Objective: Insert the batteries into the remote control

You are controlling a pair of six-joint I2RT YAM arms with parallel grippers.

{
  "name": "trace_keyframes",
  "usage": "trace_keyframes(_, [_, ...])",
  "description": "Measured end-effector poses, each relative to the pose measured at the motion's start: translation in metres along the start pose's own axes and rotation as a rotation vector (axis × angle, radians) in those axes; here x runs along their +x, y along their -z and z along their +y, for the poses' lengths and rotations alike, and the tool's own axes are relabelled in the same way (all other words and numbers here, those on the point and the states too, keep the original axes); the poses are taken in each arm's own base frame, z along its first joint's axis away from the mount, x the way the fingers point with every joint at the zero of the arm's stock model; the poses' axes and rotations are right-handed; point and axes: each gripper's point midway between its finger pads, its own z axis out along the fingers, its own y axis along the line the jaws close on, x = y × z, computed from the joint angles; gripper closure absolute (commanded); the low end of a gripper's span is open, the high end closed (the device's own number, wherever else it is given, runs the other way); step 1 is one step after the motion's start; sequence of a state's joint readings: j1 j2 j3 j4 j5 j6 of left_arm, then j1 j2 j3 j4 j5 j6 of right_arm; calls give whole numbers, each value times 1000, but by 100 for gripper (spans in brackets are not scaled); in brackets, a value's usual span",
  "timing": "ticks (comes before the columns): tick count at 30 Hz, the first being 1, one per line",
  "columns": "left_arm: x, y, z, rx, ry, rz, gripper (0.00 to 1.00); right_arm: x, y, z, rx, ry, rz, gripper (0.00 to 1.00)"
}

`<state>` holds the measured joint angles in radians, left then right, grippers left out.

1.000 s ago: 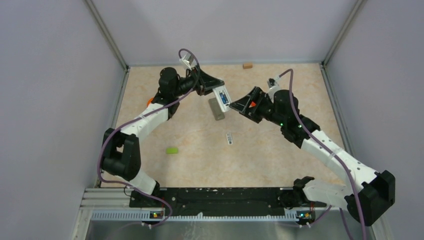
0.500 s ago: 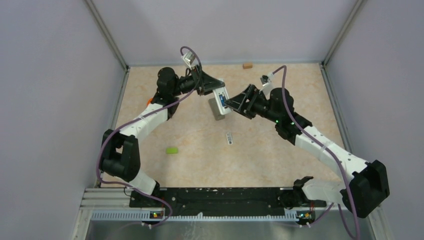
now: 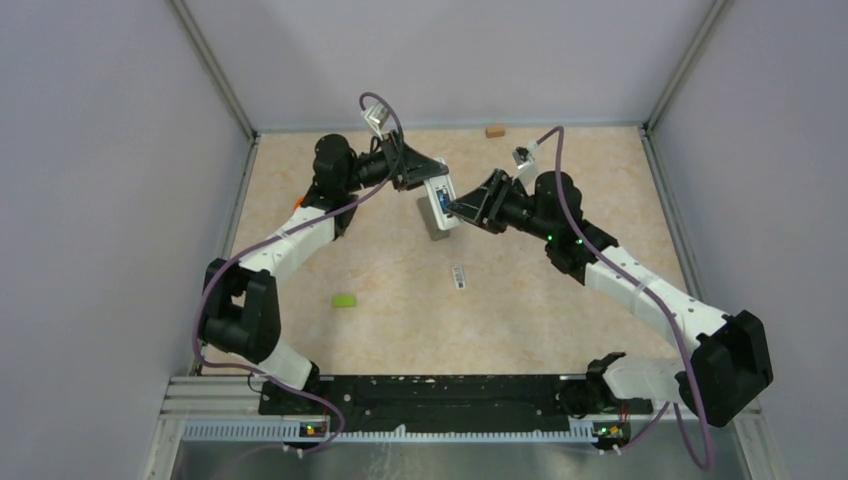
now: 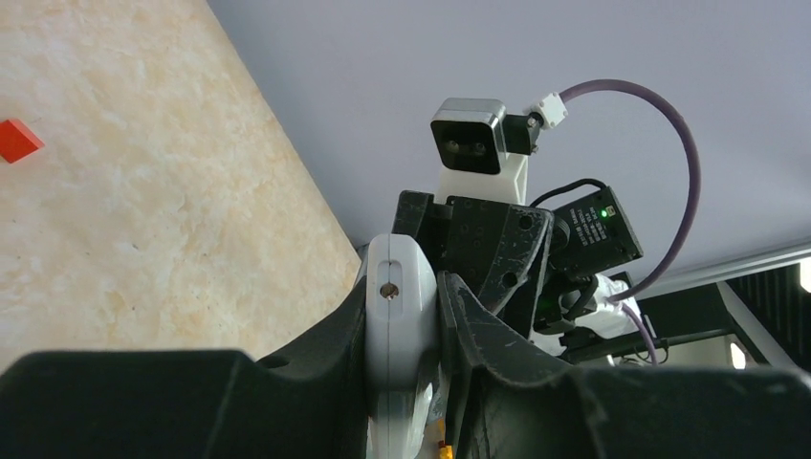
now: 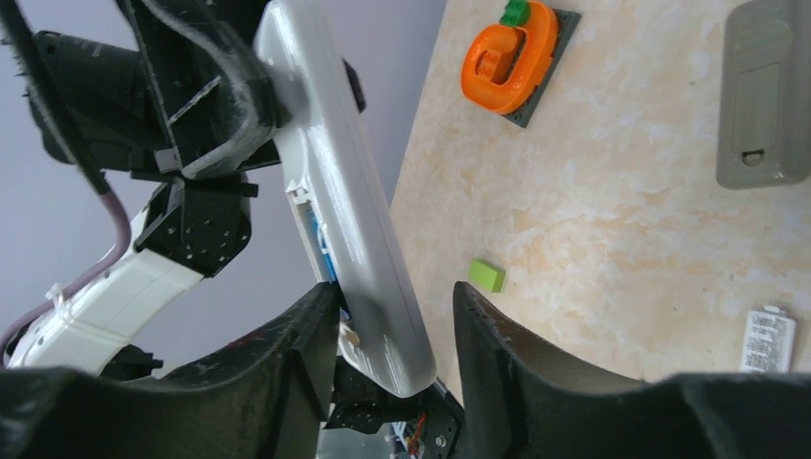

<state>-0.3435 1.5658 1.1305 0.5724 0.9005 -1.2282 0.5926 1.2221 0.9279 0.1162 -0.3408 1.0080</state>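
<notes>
My left gripper (image 3: 430,184) (image 4: 404,292) is shut on the white remote control (image 3: 441,203) (image 4: 400,316) and holds it above the table at the back centre. The remote's open compartment shows a blue battery (image 5: 321,245) inside. My right gripper (image 3: 457,210) (image 5: 395,296) straddles the lower end of the remote (image 5: 349,201). Its left finger lies against the remote and a gap shows at the other finger, so it is open. No other batteries show.
A grey flat cover-like piece (image 3: 434,222) (image 5: 765,96) lies on the table under the remote. A small white labelled piece (image 3: 459,276) (image 5: 766,338), a green block (image 3: 344,301) (image 5: 486,275), an orange part on a dark plate (image 5: 512,53), a tan block (image 3: 494,130) and a red block (image 4: 17,140) are scattered around.
My right arm has swung left to the remote, and its jaws have narrowed around the remote's end. The left arm has held still with the remote.
</notes>
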Motion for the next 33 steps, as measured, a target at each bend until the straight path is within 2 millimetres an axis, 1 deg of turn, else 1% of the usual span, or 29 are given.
trace_keyframes(2, [0, 0, 1, -3, -5, 0, 100, 0, 0, -4, 24, 15, 3, 34])
trace_keyframes(4, [0, 0, 3, -10, -13, 0, 100, 0, 1, -11, 59, 29, 0, 25])
trace_keyframes(6, [1, 1, 8, -27, -20, 1, 100, -1, 3, -18, 97, 40, -7, 20])
trace_keyframes(9, [1, 4, 12, -52, -37, 0, 100, -7, 10, -24, 137, 53, -32, 16])
trace_keyframes(10, [1, 6, 12, -57, -42, -1, 100, -11, 14, -24, 142, 56, -46, 14])
trace_keyframes(12, [-2, 10, 14, -70, -61, -9, 100, -24, 24, -23, 142, 58, -86, 8])
trace_keyframes(13, [-4, 13, 14, -77, -69, -18, 100, -33, 29, -21, 136, 59, -109, 7])
trace_keyframes(14, [-7, 17, 16, -86, -78, -28, 100, -41, 35, -21, 131, 59, -131, 10])
trace_keyframes(16, [-13, 25, 19, -108, -92, -51, 100, -53, 45, -21, 119, 77, -157, 23])
trace_keyframes(17, [-15, 29, 22, -123, -95, -65, 100, -55, 48, -23, 121, 98, -156, 29])
trace_keyframes(19, [-20, 39, 28, -158, -99, -98, 100, -54, 48, -31, 142, 142, -137, 33])
trace_keyframes(20, [-22, 45, 32, -181, -94, -115, 100, -49, 46, -38, 162, 162, -113, 34])
trace_keyframes(22, [-27, 58, 41, -231, -90, -164, 100, -34, 39, -59, 236, 189, -42, 34])
trace_keyframes(23, [-29, 66, 46, -260, -85, -193, 100, -22, 33, -75, 293, 204, 8, 34])
trace_keyframes(24, [-30, 74, 51, -288, -79, -219, 100, -8, 27, -90, 347, 218, 61, 33])
trace_keyframes(26, [-32, 91, 59, -341, -68, -273, 100, 27, 16, -117, 446, 248, 181, 30])
trace_keyframes(30, [-37, 115, 66, -420, -66, -359, 100, 94, 7, -161, 620, 316, 391, 28])
trace_keyframes(33, [-39, 129, 65, -460, -83, -409, 100, 125, 5, -187, 725, 379, 490, 28])
